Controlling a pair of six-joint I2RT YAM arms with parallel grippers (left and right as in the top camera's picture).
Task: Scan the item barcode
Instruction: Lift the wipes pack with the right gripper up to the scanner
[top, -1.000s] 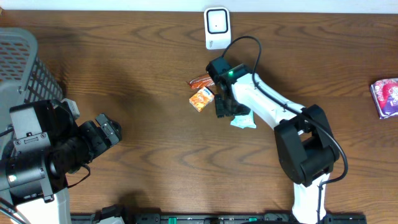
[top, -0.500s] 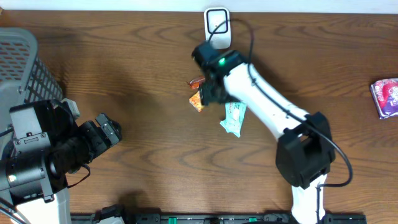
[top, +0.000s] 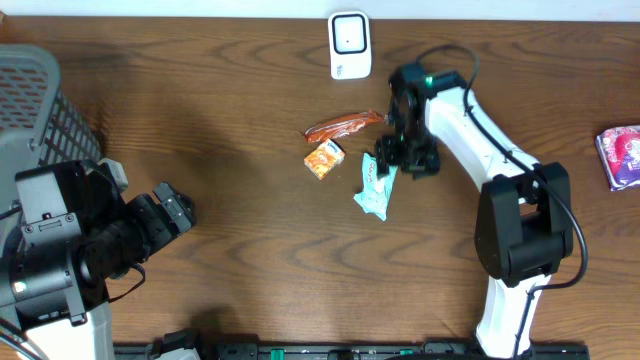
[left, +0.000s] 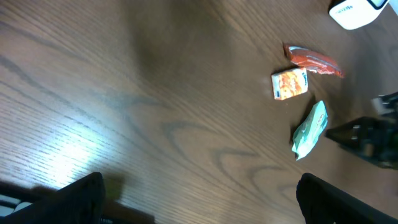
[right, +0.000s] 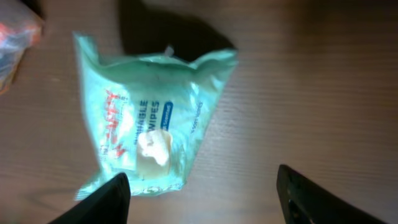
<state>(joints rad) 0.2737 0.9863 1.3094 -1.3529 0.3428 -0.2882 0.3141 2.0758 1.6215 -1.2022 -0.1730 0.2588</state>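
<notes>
Since one second ago the right arm has swung up toward the small white barcode scanner (top: 349, 45) at the far edge and come back. The right gripper (top: 397, 158) now hangs just beside the upper end of the pale green soft plastic packet of wipes (top: 375, 188). Half a second ago this packet was already lying alone at the same place. In the right wrist view its fingers are spread wide, with the packet (right: 146, 112) flat on the wood below them and nothing pinched. So I judge that the scan is not done, and the packet must be picked up again and brought to the scanner. The left gripper (left: 199, 199) has not moved and is wide apart, holding nothing. The surface is a dark brown wooden table (top: 230, 110). On it lie a small orange packet (top: 324, 158), a long red-orange wrapper (top: 343, 126) and a pink package (top: 620, 155) at the right edge. A grey plastic basket (top: 40, 95) stands at the left.
</notes>
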